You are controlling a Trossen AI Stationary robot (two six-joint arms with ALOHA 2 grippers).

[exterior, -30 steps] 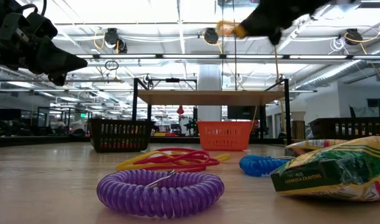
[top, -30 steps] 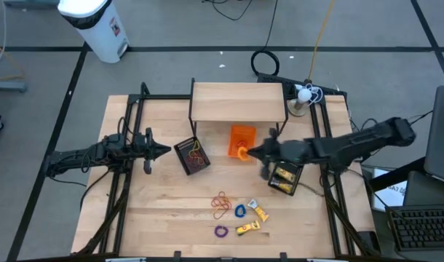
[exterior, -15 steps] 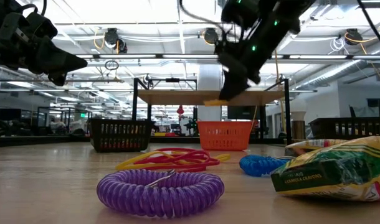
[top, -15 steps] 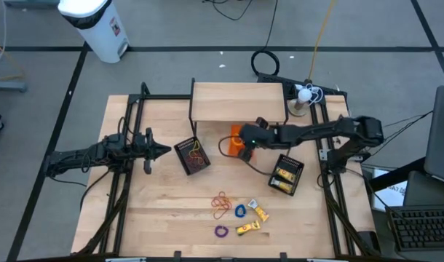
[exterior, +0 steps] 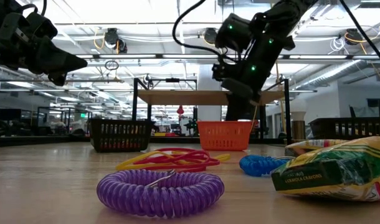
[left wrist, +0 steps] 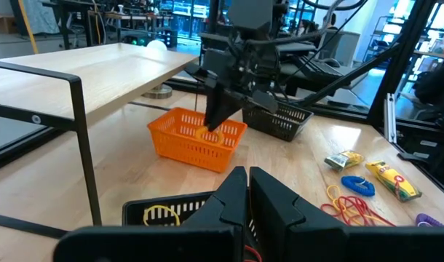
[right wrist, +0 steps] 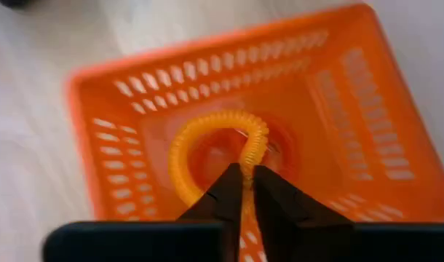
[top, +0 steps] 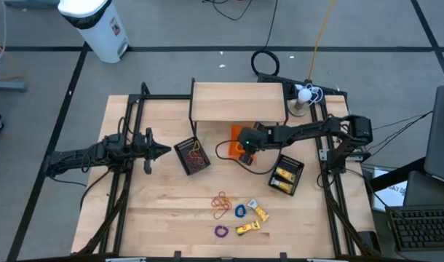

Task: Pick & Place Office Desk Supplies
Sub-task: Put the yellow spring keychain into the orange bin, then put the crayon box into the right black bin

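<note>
My right gripper points down into the orange basket, shut on an orange coil ring. The left wrist view shows the same gripper inside the basket. My left gripper waits shut at the table's left, level above the wood. On the near part of the table lie red and orange rubber bands, a blue coil ring, a purple coil ring and two yellow packs. My right gripper pinches one stretch of the orange ring's loop between its two fingertips. The fingers slant down from above, coming from the table's right. The rest of the loop hangs ahead of the tips inside the basket; whether it rests on the basket's floor I cannot tell.
A black basket with bands in it stands left of the orange one. Another black basket with yellow packs stands to its right. A wooden shelf on a black frame spans the far side just behind the baskets.
My right gripper has come down from high above the table, tipping from near level to a steep downward slant. It has carried the orange coil ring down into the orange basket. The left arm has kept still.
</note>
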